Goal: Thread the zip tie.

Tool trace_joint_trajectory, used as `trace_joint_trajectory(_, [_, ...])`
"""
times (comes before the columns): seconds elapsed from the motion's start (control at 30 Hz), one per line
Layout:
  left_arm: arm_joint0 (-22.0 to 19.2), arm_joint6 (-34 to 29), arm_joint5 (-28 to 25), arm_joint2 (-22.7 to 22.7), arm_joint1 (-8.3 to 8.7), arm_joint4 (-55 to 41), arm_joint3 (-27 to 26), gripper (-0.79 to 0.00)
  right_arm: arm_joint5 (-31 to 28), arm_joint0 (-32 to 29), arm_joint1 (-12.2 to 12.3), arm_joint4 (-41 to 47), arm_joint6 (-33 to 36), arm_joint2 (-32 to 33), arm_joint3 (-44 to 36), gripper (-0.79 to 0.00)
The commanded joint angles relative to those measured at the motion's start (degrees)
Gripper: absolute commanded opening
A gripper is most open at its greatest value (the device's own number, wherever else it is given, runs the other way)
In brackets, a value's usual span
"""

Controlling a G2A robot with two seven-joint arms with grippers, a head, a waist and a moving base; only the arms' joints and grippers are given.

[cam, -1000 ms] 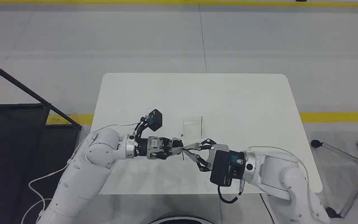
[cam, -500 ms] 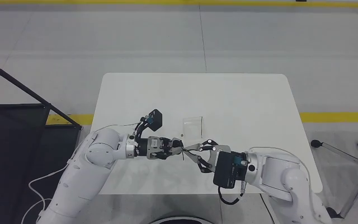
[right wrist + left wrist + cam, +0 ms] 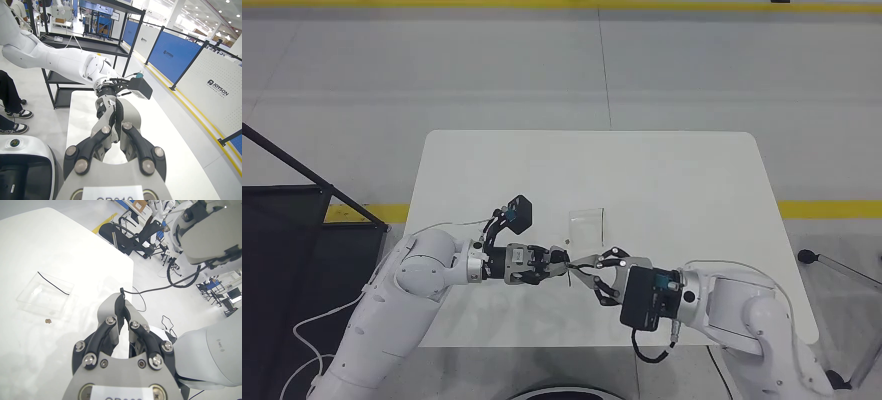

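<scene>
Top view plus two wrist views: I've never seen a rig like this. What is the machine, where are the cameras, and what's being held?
This is a two-armed robot at a white table. The top view looks down from a camera above its arms. Each wrist view comes from a camera on one arm, looking along its tool. Seen from above, the left tool and right tool meet tip to tip over the robot's side of the table. The left tool is shut on a thin black zip tie, whose end pokes past its fingertips. The right tool is shut too; what it pinches, I cannot tell. On the table sit a clear box with a black strip lying across it, and a small brown speck beside it.
</scene>
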Motion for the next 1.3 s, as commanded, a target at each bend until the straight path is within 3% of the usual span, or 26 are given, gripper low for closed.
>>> trace_joint_trajectory(0.0, [0.0,0.0,0.0,0.0,0.00,0.0,0.0,-0.785,0.4,0.0,0.1,0.0,0.0,0.1,-0.1,-0.785])
trace_joint_trajectory(1.27, [0.0,0.0,0.0,0.0,0.00,0.0,0.0,-0.785,9.4,-1.5,0.6,-8.6,-4.6,-1.0,-1.5,-0.785])
